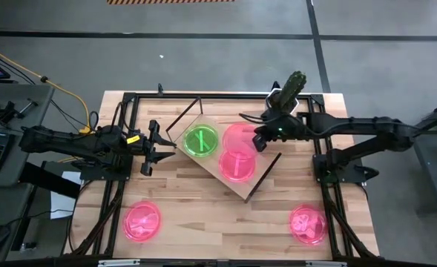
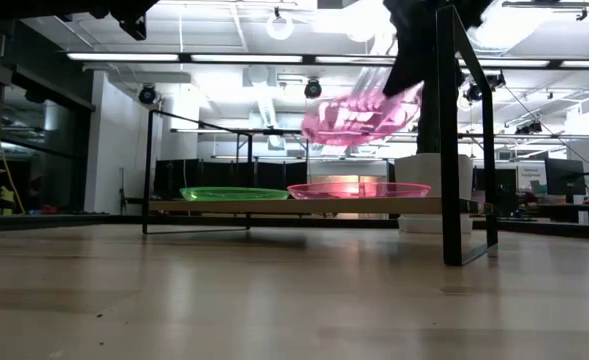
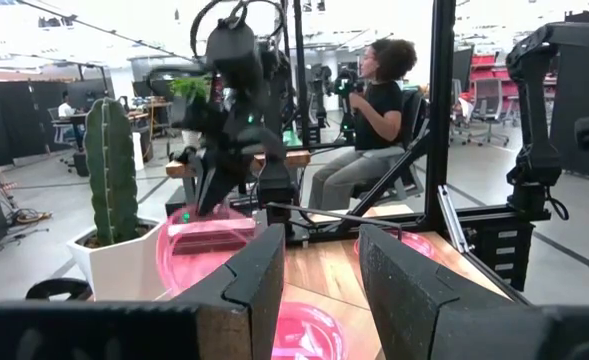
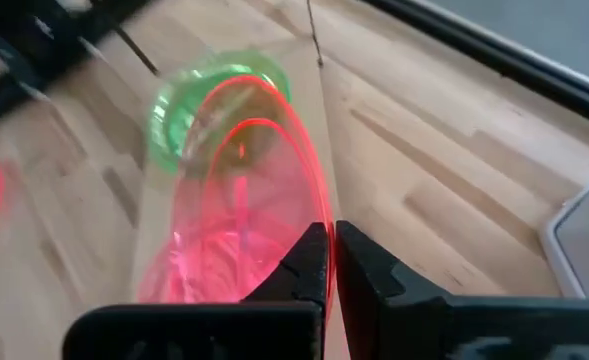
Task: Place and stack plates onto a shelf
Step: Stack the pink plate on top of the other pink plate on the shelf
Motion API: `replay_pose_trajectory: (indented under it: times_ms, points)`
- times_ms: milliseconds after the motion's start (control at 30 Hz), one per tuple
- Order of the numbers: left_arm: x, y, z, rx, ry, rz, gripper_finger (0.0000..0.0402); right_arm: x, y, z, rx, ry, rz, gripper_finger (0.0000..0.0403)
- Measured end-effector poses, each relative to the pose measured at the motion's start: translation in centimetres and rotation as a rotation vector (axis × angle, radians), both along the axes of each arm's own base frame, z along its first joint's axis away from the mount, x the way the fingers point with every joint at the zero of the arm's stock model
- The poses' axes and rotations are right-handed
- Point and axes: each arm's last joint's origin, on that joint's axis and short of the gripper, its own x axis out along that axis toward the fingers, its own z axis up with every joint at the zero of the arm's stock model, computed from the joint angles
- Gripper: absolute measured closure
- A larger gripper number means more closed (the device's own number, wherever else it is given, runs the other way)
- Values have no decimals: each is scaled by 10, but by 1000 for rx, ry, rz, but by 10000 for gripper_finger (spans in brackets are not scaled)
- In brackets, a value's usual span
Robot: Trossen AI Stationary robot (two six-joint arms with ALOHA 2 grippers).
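The bench point(image 1: 203, 215) carries the shelf point(image 1: 257, 184) at its middle, turned at an angle. On it sit a green plate point(image 1: 201, 140) and a pink plate point(image 1: 237, 165). Two more pink plates lie near-left point(image 1: 142, 221) and near-right point(image 1: 308, 224). The right claw point(image 4: 331, 262) pinches a tilted pink plate point(image 2: 359, 115) by its rim above the shelf's far side. It looks light, thin and slick, so an edge grip seems the only hold. The left claw point(image 1: 159, 147) gapes empty left of the shelf.

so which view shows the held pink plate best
The low view: the held plate hangs tilted above the shelf, clear of the plates below. High view merges it with a pink plate beneath; right wrist shows its pinched rim; left wrist shows it partly.
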Motion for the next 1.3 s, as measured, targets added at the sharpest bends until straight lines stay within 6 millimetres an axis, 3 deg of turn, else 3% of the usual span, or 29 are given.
replay_pose_trajectory:
  times_ms: [200, 633, 1300]
  points:
    - [0, 0, 0, 0, -1, 0, 280, 16, -11, -21, 27, 95, 59, 403]
    - [0, 0, 0, 0, -1, 0, 280, 38, -13, -53, 140, 198, 206, 403]
    - [0, 0, 0, 0, 0, 0, 280, 44, -10, -53, 184, 140, 353, 403]
